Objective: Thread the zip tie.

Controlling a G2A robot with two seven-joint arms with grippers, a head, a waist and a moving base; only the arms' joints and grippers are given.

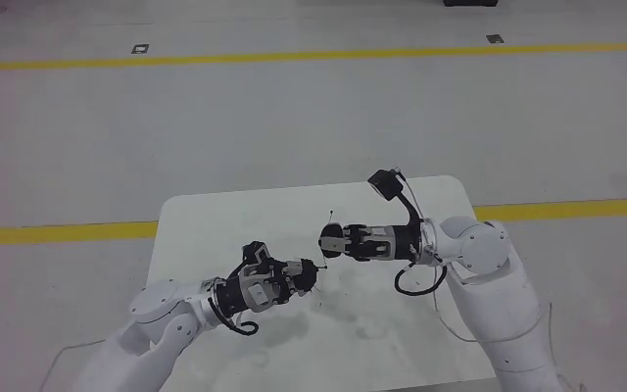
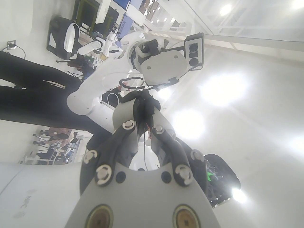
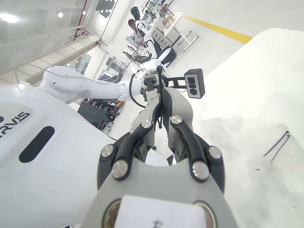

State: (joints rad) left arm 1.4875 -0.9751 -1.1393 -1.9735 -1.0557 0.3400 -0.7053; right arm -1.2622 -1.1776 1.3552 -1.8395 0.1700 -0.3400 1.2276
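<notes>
- 2 grippers are held over the white worktop (image 1: 411,206), tip to tip and close together, with the left gripper (image 1: 312,267) just beside and a little nearer the robot than the right gripper (image 1: 328,242).
- The right gripper (image 3: 159,100) has its 2 fingers (image 3: 169,100) pressed together, pinching 1 black zip tie (image 3: 161,88).
- The zip tie runs crosswise between those fingers. A short end pokes out on one side of the fingertips and the longer part on the other, ending in a small square head.
- In the top view the free part of the zip tie (image 1: 330,218) stands up from the right fingertips as a thin dark line, clear of the worktop.
- The zip tie's head lies on the side away from the left gripper, well clear of its fingertips, seen beyond the right fingers.
- The left gripper (image 2: 143,110) has its 2 fingers (image 2: 123,113) drawn together around 1 thin black strip (image 2: 144,130) that runs down the gap between them.
- Whether that strip belongs to the same zip tie cannot be told.
- 2 more black zip ties lie flat on the worktop, well apart from the right fingers and off to their side: one spare zip tie (image 3: 276,144) and a second spare zip tie (image 3: 280,149), side by side and nearly parallel, their heads close together.
</notes>
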